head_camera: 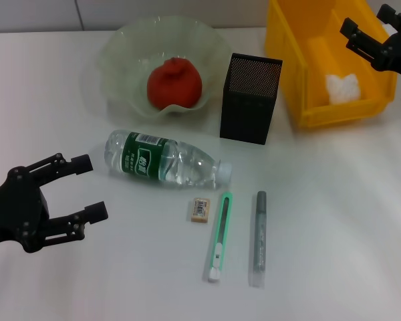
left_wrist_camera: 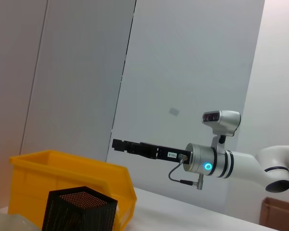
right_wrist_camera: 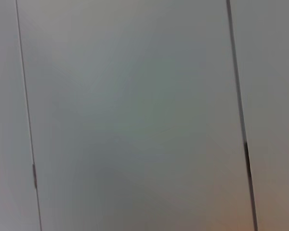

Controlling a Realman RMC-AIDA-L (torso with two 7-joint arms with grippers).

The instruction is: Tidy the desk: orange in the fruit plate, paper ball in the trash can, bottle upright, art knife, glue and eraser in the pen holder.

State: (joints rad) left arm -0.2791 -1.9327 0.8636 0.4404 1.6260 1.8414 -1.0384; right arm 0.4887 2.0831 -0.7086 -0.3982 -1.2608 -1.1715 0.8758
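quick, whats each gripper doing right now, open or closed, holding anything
Left gripper: open, empty, near the lying bottle.
Right gripper: over the trash can, empty; open.

White tabletop [head_camera: 334, 221] carries everything. Grey panelled wall [left_wrist_camera: 183, 62] behind it, thin vertical seams; the right wrist view shows only that wall. Brown cardboard box corner [left_wrist_camera: 279, 214] at the table's far edge in the left wrist view.

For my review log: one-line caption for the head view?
Orange in plate, paper ball in bin; bottle lying flat.
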